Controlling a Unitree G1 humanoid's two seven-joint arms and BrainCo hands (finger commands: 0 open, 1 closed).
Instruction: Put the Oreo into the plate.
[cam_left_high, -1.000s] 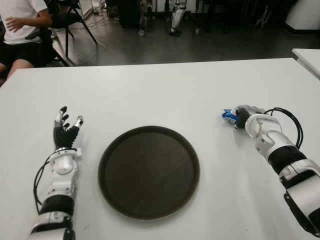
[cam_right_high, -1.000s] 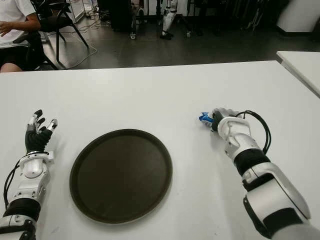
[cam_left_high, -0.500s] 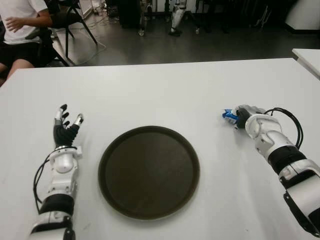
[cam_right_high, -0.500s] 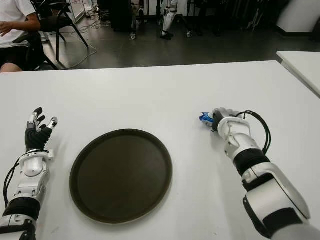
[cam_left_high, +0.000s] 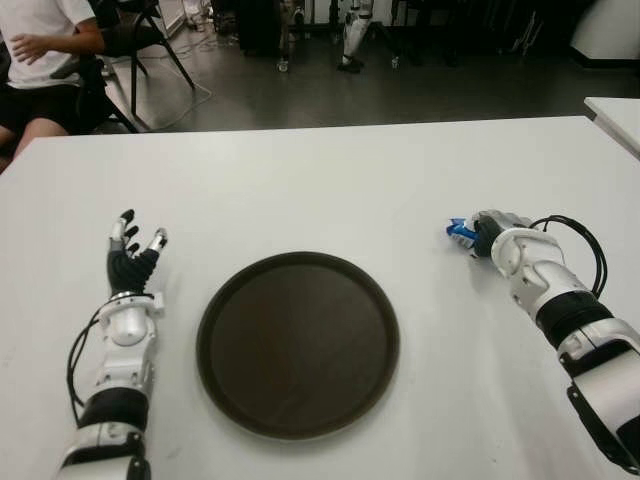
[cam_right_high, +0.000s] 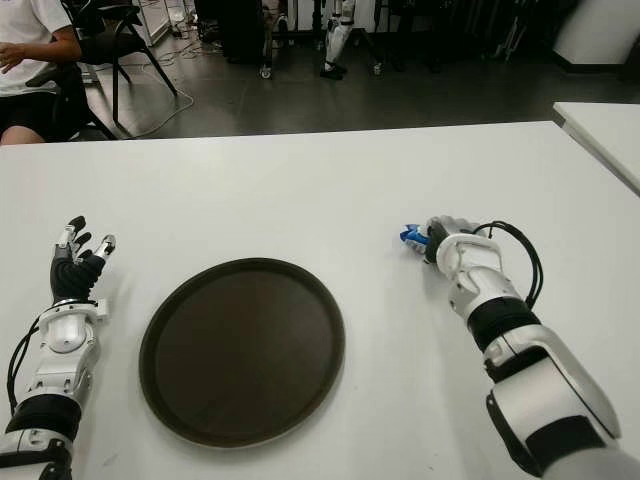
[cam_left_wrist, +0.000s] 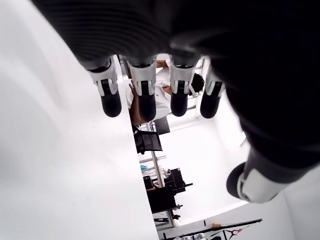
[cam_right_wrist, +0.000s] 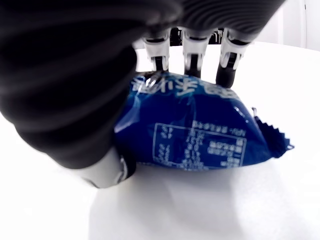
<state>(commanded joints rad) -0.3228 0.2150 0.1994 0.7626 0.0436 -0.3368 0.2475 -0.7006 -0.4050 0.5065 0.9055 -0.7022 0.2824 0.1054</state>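
Almost nothing differs from half a second ago: my right hand (cam_right_high: 440, 238) stays where it was on the white table (cam_left_high: 320, 180), and the small blue crinkled Oreo packet (cam_right_wrist: 200, 127) has edged only slightly, its tip showing a touch further from the plate than before. My right fingers (cam_right_wrist: 192, 55) are curled over the top of the packet with the thumb pressed against its side, so I am grasping it, and it is still down at the table surface, well to the right of the round dark brown plate (cam_left_high: 298, 343).

My left hand (cam_left_high: 132, 255) has not moved either. It shows on the left of the plate, near it, with its black fingers (cam_left_wrist: 145, 95) spread straight and holding nothing.

The plate lies between my two hands, nearer to me than the packet. The table between the packet and the plate is bare white surface. A black cable (cam_left_high: 585, 240) loops off my right forearm just behind the hand.

Beyond the far edge of the table, a person in a white shirt (cam_left_high: 40, 40) sits at the far left on a black chair (cam_left_high: 140, 40), and more chair legs stand on the dark floor (cam_left_high: 400, 90). A corner of a second white table (cam_left_high: 615, 115) shows at the far right.
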